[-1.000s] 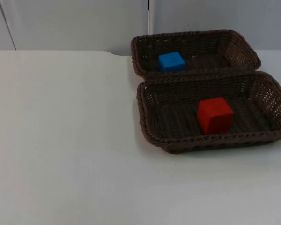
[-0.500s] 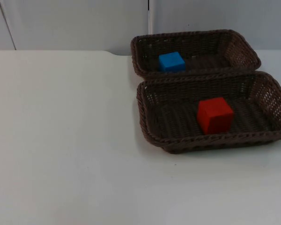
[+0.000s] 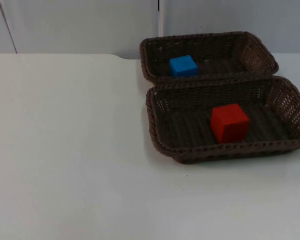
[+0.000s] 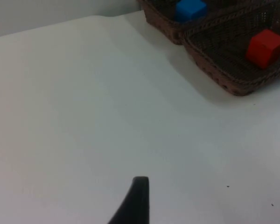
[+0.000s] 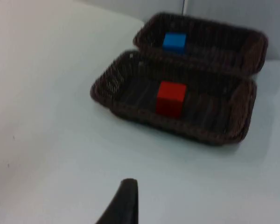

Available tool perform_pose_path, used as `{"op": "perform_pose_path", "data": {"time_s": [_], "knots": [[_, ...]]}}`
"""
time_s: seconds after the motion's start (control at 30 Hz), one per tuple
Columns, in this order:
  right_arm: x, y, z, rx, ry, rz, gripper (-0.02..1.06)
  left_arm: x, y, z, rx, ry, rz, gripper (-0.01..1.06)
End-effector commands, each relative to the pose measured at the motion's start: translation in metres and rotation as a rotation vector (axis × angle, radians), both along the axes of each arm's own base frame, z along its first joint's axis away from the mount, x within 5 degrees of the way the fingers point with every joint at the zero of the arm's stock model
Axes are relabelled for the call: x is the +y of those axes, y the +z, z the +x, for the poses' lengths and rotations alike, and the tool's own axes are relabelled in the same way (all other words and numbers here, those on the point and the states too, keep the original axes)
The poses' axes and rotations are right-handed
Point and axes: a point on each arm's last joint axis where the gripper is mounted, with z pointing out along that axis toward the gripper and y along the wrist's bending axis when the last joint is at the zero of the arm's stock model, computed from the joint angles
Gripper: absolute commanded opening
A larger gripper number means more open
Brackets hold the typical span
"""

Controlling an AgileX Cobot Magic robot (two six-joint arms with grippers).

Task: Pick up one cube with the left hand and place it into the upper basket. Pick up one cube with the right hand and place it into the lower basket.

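Note:
A blue cube (image 3: 183, 65) lies in the upper brown wicker basket (image 3: 257, 52) at the back right of the table. A red cube (image 3: 229, 123) lies in the lower wicker basket (image 3: 157, 130), just in front of the other one. The left wrist view shows the blue cube (image 4: 191, 9) and the red cube (image 4: 265, 46) far off, with my left gripper (image 4: 140, 189) held back over bare table, well left of the baskets. My right gripper (image 5: 127, 189) also hangs back above the table, short of the lower basket (image 5: 102, 91) and its red cube (image 5: 171, 98). My left arm waits while the right one moves down.
The two baskets touch along their long sides near the grey partition wall (image 3: 80, 25). The white table (image 3: 70, 150) spreads wide to the left and front of them.

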Motion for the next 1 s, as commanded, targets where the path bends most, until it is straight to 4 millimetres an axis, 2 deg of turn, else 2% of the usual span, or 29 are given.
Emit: {"op": "perform_pose_path", "data": {"time_s": [0.0, 0.4, 0.5, 0.97], "knots": [[0.0038, -0.0113, 0.0054, 0.024, 0.005, -0.005, 0.89, 0.0004, -0.002, 0.0, 0.006, 0.008, 0.001, 0.86], [0.0026, -0.0136, 0.0068, 0.048, -0.03, 0.016, 0.89, 0.0004, -0.002, 0.0, 0.006, 0.008, 0.001, 0.86], [-0.0009, -0.0137, 0.0086, 0.059, -0.09, 0.038, 0.89, 0.0004, -0.002, 0.0, 0.006, 0.008, 0.001, 0.86], [-0.0008, -0.0137, 0.0086, 0.058, -0.088, 0.035, 0.9, 0.0004, -0.002, 0.0, 0.005, 0.007, 0.003, 0.86]]}}
